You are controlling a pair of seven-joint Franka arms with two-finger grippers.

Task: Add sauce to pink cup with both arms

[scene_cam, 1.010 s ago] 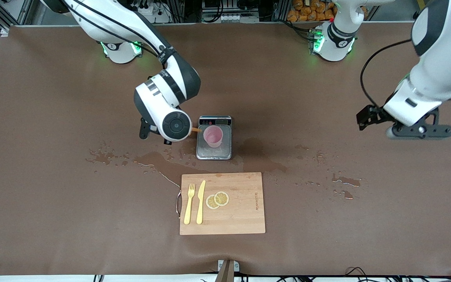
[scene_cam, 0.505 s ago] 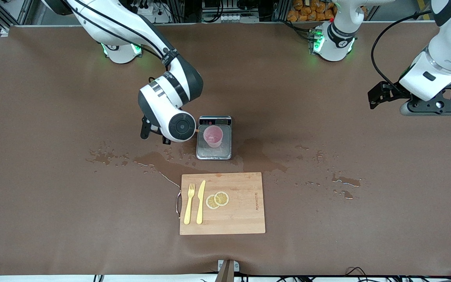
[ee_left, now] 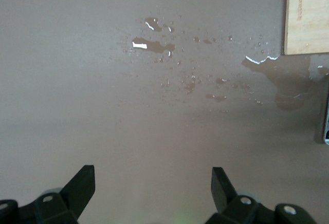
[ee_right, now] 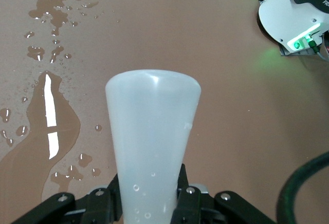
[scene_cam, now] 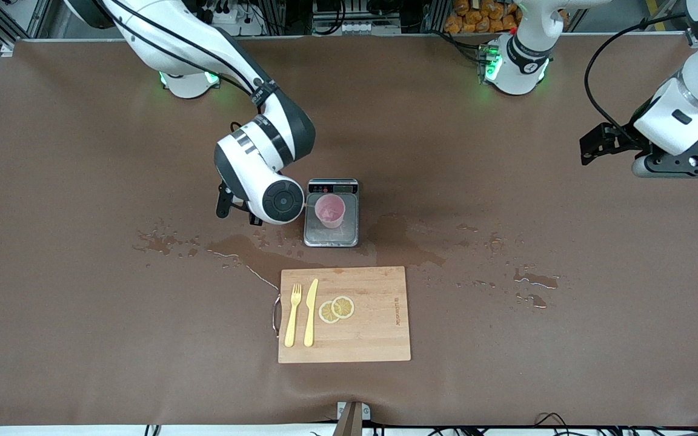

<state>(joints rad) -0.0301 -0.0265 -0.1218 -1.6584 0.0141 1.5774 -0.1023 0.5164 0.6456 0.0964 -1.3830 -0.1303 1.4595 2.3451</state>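
sauce bottle tipped at pink cup

right claw [ee_right: 149,203] clamps the sauce bottle [ee_right: 152,136], nozzle at the rim of the pink cup [scene_cam: 329,210] on a kitchen scale [scene_cam: 331,233]. left claw [ee_left: 153,193] open, waiting over bare worktop [scene_cam: 567,339] at its own end.

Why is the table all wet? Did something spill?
Yes. Brown puddles and droplets lie on the table, between the scale holding the pink cup and the cutting board, spreading toward both ends. What spilled cannot be told.
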